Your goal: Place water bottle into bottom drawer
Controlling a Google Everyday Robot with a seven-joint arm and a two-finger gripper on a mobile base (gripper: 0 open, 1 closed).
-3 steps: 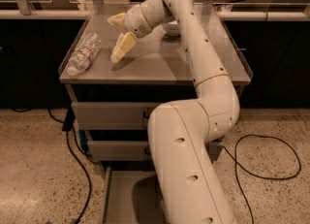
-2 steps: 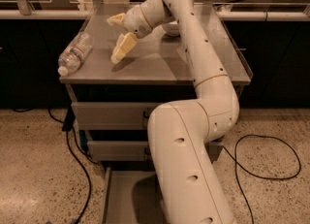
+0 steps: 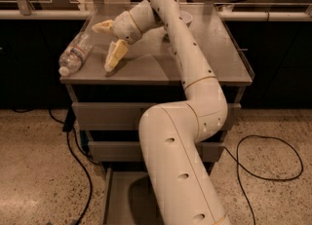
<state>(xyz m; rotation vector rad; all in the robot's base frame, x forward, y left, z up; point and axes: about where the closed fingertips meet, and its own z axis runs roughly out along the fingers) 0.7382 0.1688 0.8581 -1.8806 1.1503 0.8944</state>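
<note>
Camera view: gripper (image 3: 105, 44) fingers spread, empty, over the left part of the cabinet top (image 3: 161, 63), moved slightly left. Water bottle (image 3: 75, 54) has rolled left, away from the fingers, and now lies on its side at the near-left corner, cap at the edge. No grasp yet; a fall looks possible. Bottom drawer (image 3: 121, 197) stands open, mostly hidden by the arm and cut off below.
</note>
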